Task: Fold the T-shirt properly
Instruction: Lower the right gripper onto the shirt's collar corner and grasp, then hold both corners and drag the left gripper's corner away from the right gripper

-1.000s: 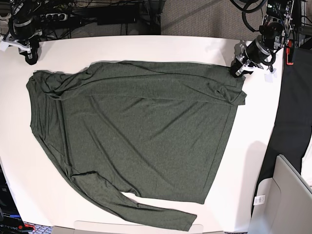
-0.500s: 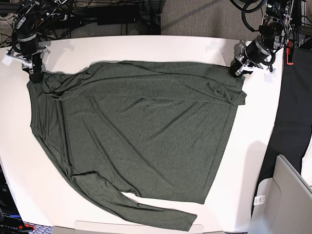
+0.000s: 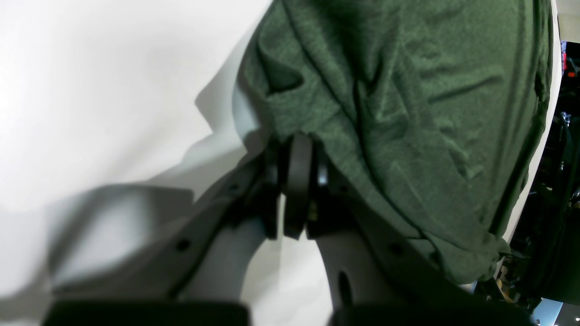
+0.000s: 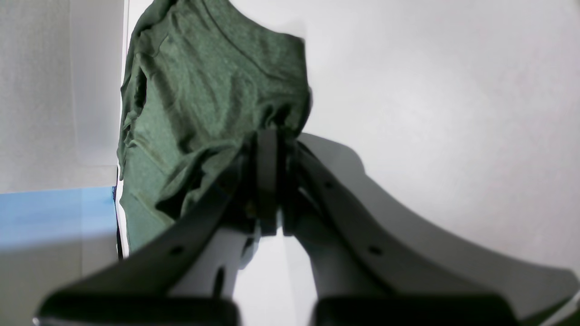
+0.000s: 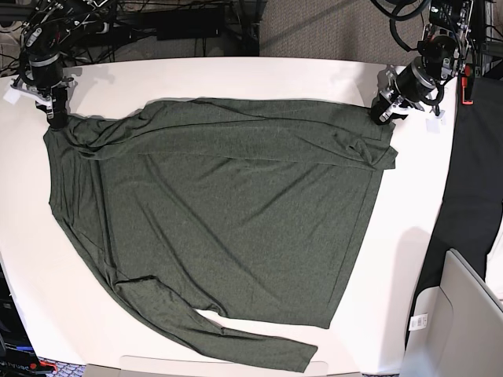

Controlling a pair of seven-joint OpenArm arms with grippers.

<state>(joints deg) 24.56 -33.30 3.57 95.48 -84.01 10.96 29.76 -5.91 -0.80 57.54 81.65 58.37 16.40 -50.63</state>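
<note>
White table (image 5: 236,75); both hands (image 5: 382,114) (image 5: 56,119) seemingly pinch the T-shirt (image 5: 220,228); cables behind.

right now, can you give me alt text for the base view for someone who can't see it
A dark green long-sleeved shirt lies spread across a white table, seen from above. The right hand and the left hand each pinch a far corner of it, shut on the cloth.
</note>
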